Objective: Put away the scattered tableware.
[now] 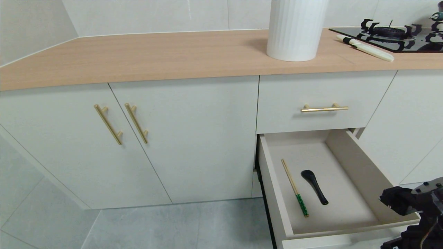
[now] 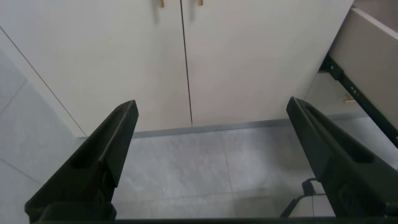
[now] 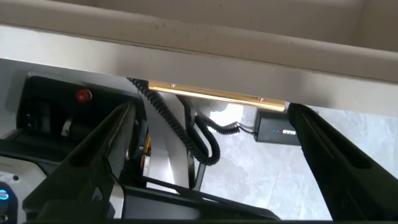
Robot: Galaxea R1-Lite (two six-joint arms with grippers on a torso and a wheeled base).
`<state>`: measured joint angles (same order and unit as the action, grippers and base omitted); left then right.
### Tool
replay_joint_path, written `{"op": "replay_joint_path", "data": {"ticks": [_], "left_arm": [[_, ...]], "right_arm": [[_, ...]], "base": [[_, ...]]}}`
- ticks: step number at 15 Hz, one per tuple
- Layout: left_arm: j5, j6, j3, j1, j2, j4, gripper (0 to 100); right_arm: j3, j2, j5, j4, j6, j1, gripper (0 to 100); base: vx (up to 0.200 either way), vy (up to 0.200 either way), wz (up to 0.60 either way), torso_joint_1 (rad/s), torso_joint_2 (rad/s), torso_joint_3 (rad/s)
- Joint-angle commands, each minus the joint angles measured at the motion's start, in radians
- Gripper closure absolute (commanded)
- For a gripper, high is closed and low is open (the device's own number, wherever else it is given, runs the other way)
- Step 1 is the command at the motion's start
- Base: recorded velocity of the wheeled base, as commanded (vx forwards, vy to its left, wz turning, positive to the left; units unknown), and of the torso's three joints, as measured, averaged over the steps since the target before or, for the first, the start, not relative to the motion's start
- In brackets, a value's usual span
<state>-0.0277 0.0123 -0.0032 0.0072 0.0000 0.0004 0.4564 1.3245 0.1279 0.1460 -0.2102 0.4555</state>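
In open drawer (image 1: pixel 361 174), chopsticks (image 1: pixel 294 187) left of spoon (image 1: pixel 314 186), container (image 1: pixel 296 33) on counter (image 1: pixel 155 55) above

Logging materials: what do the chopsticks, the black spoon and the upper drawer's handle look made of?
The chopsticks look like bamboo or wood: pale tan matte shafts with green patterned ends. The spoon is glossy black, perhaps ceramic or melamine; the look leaves that open. The upper drawer's handle looks like brass-coloured metal with a soft satin sheen.

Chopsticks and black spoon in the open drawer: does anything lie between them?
Nothing. In the head view, the floor of the drawer between the chopsticks and the black spoon is bare; they lie side by side, not touching.
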Motion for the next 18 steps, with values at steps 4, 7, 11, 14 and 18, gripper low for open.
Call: {"op": "replay_joint_path", "data": {"ticks": [4,7,11,14,18], "left_arm": [[0.000,0.000,0.000,0.000,0.002,0.000,0],[0.000,0.000,0.000,0.000,0.002,0.000,0],[0.000,0.000,0.000,0.000,0.002,0.000,0],[0.000,0.000,0.000,0.000,0.002,0.000,0],[0.000,0.000,0.002,0.000,0.002,0.000,0]], "right_arm": [[-0.002,0.035,0.021,-0.055,0.002,-0.003,0],[0.008,0.065,0.039,-0.105,0.005,-0.015,0],[0.081,0.205,0.064,-0.217,0.012,-0.035,0],[0.192,0.292,0.062,-0.217,0.051,-0.092,0],[0.320,0.406,0.052,-0.218,0.091,-0.166,0]], "base": [[0.000,0.000,0.00,0.000,0.00,0.000],[0.000,0.000,0.00,0.000,0.00,0.000],[0.000,0.000,0.00,0.000,0.00,0.000],[0.000,0.000,0.00,0.000,0.00,0.000],[0.000,0.000,0.00,0.000,0.00,0.000]]}}
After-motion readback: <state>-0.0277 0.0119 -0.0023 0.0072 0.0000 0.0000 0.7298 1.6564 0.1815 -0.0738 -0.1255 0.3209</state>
